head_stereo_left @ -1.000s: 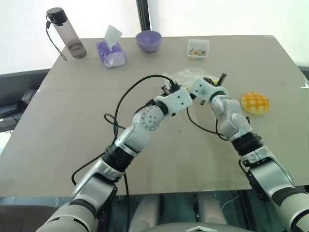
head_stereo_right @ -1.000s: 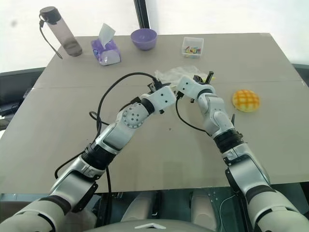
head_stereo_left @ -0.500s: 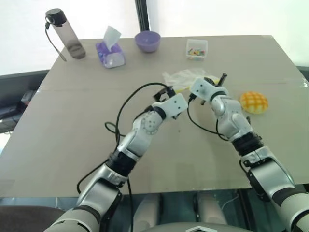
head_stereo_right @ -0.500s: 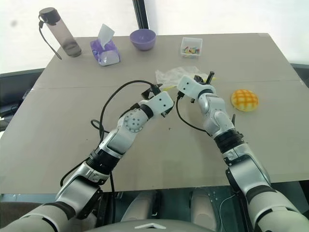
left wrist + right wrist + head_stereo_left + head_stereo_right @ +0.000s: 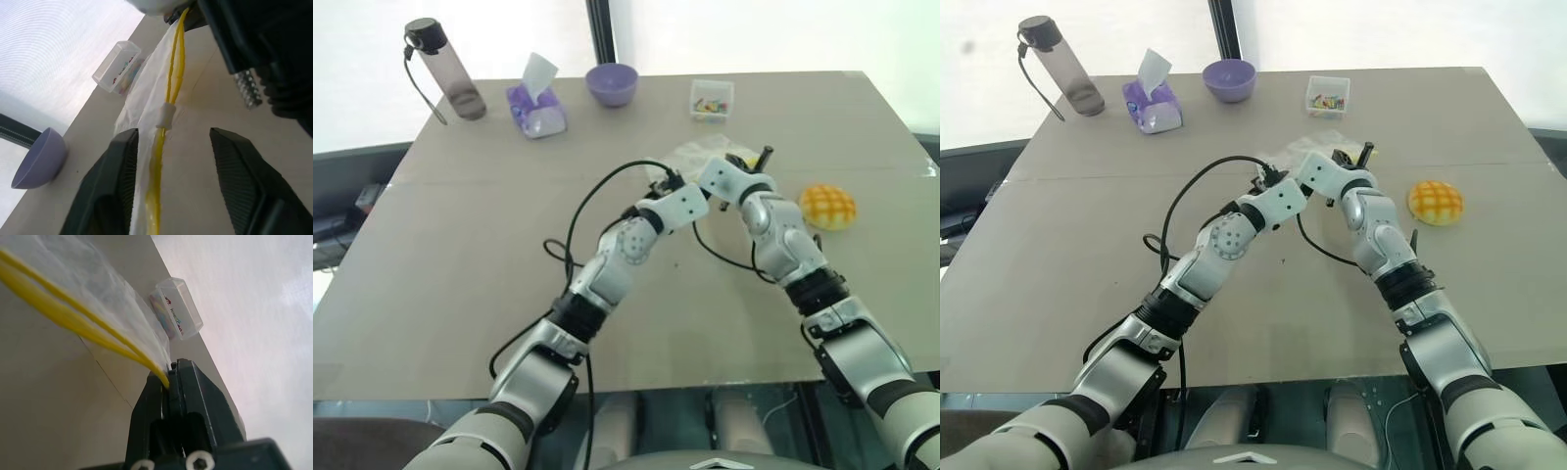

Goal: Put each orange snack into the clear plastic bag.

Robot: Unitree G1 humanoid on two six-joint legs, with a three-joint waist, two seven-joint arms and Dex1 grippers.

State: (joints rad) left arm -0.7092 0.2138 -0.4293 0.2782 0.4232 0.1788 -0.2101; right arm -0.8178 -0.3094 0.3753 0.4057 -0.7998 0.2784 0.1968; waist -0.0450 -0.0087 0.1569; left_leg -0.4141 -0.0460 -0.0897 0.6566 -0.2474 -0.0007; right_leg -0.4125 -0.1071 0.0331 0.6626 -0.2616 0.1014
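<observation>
Both arms level (converging), clear plastic bag [image 5: 146,93] between

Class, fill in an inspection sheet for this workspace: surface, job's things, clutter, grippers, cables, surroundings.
Surface: tan table, seam across it.
Job's things: orange snack on the table, outside the clear plastic bag.
Clutter: water bottle, tissue pack, purple bowl, small clear box along the far edge.
Grippers: right gripper shut on the bag's yellow strip; left gripper open, fingers astride the strip.
Cables: black cable looping over the left arm.
Surroundings: bright window beyond.
</observation>
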